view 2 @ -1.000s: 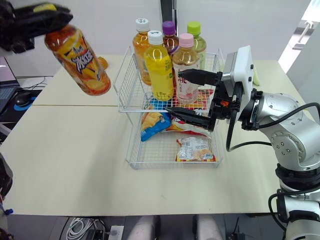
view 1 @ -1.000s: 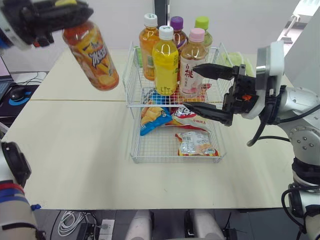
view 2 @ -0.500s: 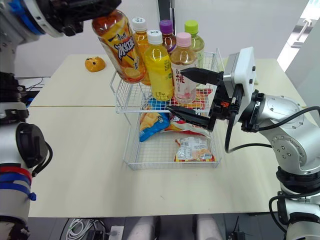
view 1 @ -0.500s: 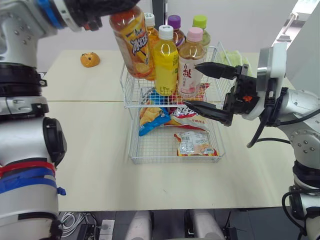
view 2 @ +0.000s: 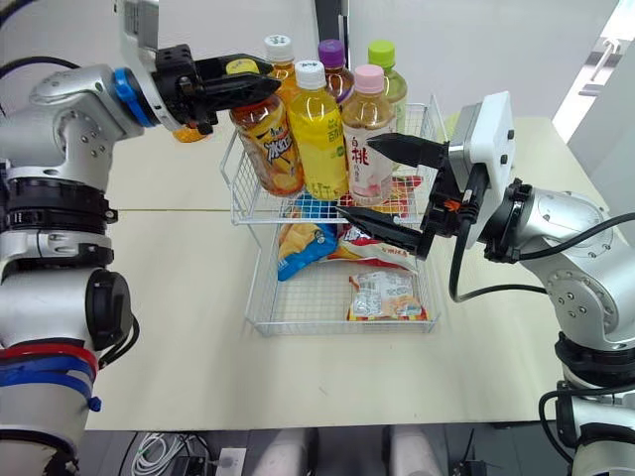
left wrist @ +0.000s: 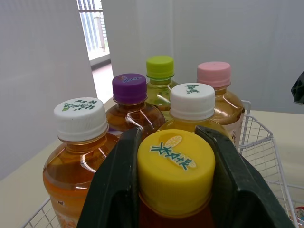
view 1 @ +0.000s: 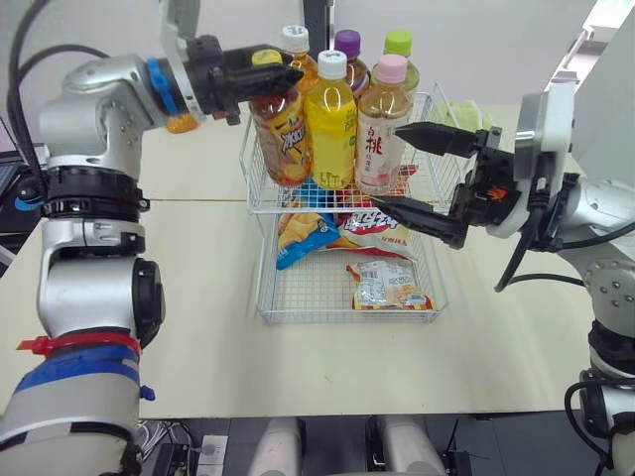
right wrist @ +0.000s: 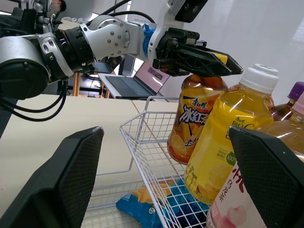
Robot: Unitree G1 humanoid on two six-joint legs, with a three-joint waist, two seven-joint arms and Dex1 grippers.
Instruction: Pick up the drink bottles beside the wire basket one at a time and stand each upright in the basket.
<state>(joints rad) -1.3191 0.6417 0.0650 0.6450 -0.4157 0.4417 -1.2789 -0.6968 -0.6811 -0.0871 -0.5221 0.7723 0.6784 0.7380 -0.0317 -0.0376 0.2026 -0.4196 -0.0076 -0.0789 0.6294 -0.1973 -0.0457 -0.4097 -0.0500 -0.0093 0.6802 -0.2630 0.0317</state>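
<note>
My left gripper (view 1: 283, 71) is shut on the yellow cap (left wrist: 175, 166) of an orange iced-tea bottle (view 1: 281, 134). The bottle hangs slightly tilted inside the upper tier of the white wire basket (view 1: 260, 208), at its front left corner, beside a yellow juice bottle (view 1: 329, 124). I cannot tell whether its base touches the wire floor. Behind stand bottles with white (left wrist: 80, 118), purple (left wrist: 129, 88), green (left wrist: 159, 67) and pink (left wrist: 213, 74) caps. My right gripper (view 1: 382, 164) is open, its fingers spread in front of the pink-capped bottle (view 1: 377, 134) at the basket's right side.
The basket's lower tier holds snack packets (view 1: 389, 285) and a blue chip bag (view 1: 303, 233). A small orange object (view 1: 182, 124) lies on the table behind my left arm. Something green (view 1: 458, 117) sits behind the basket. A laptop (right wrist: 128, 85) stands far off to the left.
My left gripper has carried the orange bottle from high at the far left rightward and down into the basket's upper tier. The right gripper has stayed open by the basket.
</note>
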